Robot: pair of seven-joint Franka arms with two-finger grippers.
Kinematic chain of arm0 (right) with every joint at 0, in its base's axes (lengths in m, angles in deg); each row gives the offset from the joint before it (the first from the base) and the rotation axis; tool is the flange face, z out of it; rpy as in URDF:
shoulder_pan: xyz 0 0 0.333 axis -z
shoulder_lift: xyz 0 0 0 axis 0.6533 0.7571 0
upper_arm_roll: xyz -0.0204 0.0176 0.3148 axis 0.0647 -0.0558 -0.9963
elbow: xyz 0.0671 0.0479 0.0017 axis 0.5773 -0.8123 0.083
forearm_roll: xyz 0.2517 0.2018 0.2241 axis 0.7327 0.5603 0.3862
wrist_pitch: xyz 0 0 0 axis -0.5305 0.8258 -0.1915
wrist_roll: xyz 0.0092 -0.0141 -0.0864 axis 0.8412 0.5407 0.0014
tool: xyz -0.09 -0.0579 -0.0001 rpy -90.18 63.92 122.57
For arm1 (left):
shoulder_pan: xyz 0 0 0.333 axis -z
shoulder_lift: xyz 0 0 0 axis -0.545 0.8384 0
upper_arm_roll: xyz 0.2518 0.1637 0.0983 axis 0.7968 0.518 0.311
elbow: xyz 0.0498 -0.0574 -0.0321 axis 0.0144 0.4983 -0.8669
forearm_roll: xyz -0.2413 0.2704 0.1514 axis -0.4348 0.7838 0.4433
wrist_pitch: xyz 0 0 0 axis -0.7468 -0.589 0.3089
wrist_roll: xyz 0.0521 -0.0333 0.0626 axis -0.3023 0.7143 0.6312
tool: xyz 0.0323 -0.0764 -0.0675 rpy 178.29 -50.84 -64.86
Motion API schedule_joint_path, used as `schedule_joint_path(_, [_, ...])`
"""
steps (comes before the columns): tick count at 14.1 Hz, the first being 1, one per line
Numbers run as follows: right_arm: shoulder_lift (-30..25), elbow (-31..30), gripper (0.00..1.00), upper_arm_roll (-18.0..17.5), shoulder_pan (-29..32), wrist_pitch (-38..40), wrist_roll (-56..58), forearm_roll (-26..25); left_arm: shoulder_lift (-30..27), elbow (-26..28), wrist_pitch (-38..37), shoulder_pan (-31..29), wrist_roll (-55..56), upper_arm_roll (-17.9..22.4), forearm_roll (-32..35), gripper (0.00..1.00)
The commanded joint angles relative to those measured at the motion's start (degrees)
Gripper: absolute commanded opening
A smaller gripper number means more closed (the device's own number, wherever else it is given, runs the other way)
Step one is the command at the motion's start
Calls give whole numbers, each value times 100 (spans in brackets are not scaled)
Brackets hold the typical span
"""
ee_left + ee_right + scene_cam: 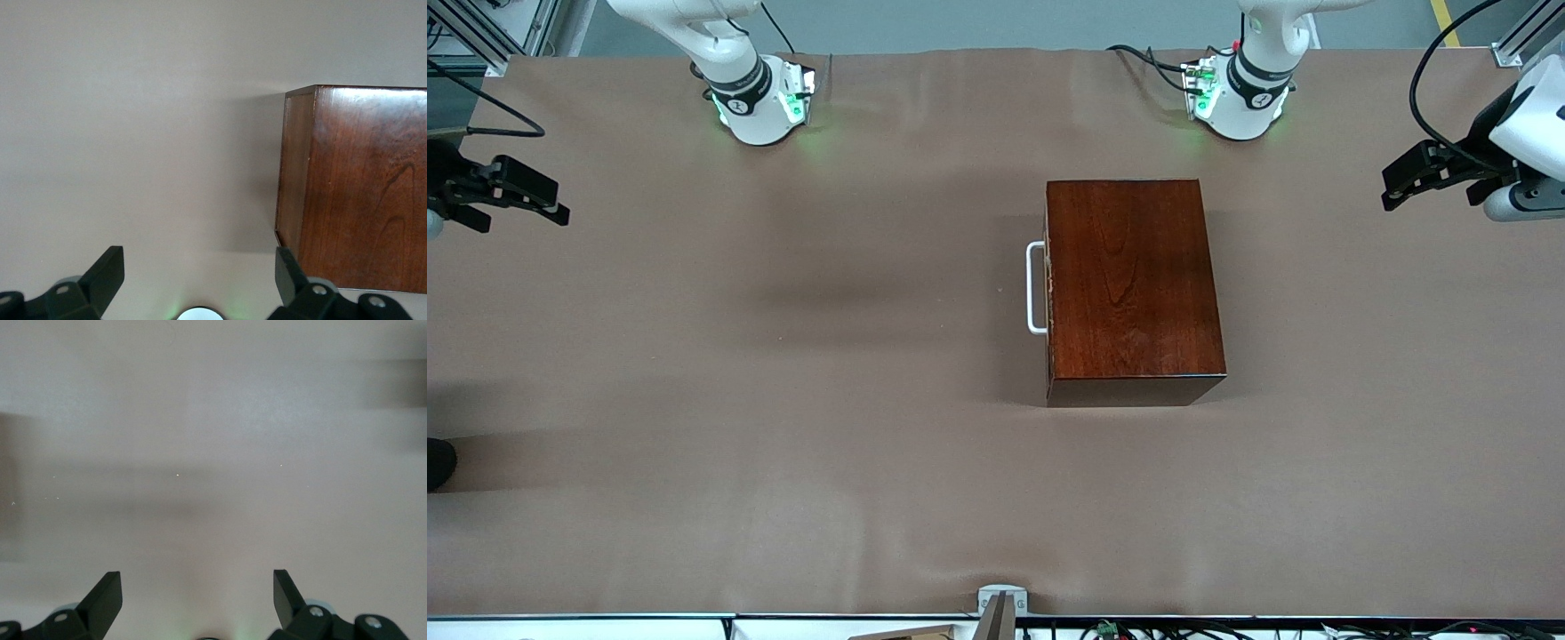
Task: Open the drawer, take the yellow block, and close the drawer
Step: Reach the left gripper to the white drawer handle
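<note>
The dark reddish-brown wooden box stands near the middle of the table, nearer the left arm's base. Its drawer is pushed in flush. The white U-shaped handle sticks out of the face toward the right arm's end. The yellow block is hidden. My left gripper is open and empty, held up at the left arm's end of the table. Its wrist view shows its open fingers and a corner of the box. My right gripper is open and empty at the right arm's end, over bare cloth.
A brown cloth covers the whole table. The two arm bases stand along the edge farthest from the front camera. A small grey bracket sits at the nearest edge. A dark object shows at the right arm's end.
</note>
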Motion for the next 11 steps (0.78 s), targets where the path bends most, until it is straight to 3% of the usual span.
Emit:
schedule_joint_path(1, [17, 50, 100, -90, 134, 49, -14, -8, 59, -147, -126, 5, 43, -28, 72, 100])
schedule_joint_path(5, [17, 50, 100, -90, 134, 49, -14, -8, 128, -165, -117, 93, -44, -54, 38, 100])
schedule_joint_path(7, [17, 50, 100, -90, 134, 49, -14, -8, 304, -191, -108, 522, 60, -273, 81, 100])
schedule_joint_path(11, [17, 50, 100, -90, 134, 49, -14, -8, 1260, -1094, -91, 1759, 1296, -379, 274, 100])
